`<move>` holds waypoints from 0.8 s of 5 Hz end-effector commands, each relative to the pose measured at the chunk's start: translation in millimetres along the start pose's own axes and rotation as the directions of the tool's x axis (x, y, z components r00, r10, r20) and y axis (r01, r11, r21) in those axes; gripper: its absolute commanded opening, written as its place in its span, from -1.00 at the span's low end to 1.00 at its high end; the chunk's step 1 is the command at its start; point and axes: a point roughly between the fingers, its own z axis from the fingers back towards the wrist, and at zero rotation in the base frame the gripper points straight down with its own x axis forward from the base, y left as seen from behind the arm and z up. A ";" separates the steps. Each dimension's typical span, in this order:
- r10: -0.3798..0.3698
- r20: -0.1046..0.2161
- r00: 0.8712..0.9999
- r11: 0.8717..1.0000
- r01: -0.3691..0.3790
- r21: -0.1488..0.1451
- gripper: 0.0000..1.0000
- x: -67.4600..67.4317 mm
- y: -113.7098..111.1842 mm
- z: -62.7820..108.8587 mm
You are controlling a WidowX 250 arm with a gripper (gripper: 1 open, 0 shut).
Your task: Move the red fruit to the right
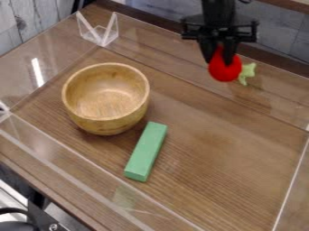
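Pincer: the black gripper [222, 47] is at the far side of the scene, right of centre, pointing down; its jaws are drawn in narrow and closed on the red fruit.
Red fruit: the red fruit [225, 67], bright and rounded, sits between and below the fingertips, far right of centre; its leafy end [248, 73], light green, points right. Contact with the table below it: cannot be told from this view.
Table: brown wooden tabletop [200, 135], with thin pale lines along its left and right parts.
Bowl: wooden bowl [107, 97], light tan, upright, left of centre; nearer than the fruit and well apart from it. Interior visible, bare wood.
Block: green rectangular block [146, 152], lying flat, near and right of the bowl, long side running roughly near to far with a slight slant; apart from the bowl.
Wire-like object: small pale open-framed object [99, 31] at the far left, beyond the bowl; exact kind cannot be told.
Near left corner: dark cables [27, 213], partly cut off by the picture edge.
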 end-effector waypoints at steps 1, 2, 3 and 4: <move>0.056 0.098 0.994 0.998 -0.057 0.003 -1.00 17.1 4.4 28.8; 0.042 0.100 0.994 0.999 -0.043 0.007 -1.00 17.0 9.3 29.1; 0.019 0.096 0.995 1.000 -0.020 0.010 -1.00 13.3 8.7 25.4; -0.022 0.077 0.997 1.000 0.021 0.021 -1.00 -0.8 3.9 13.3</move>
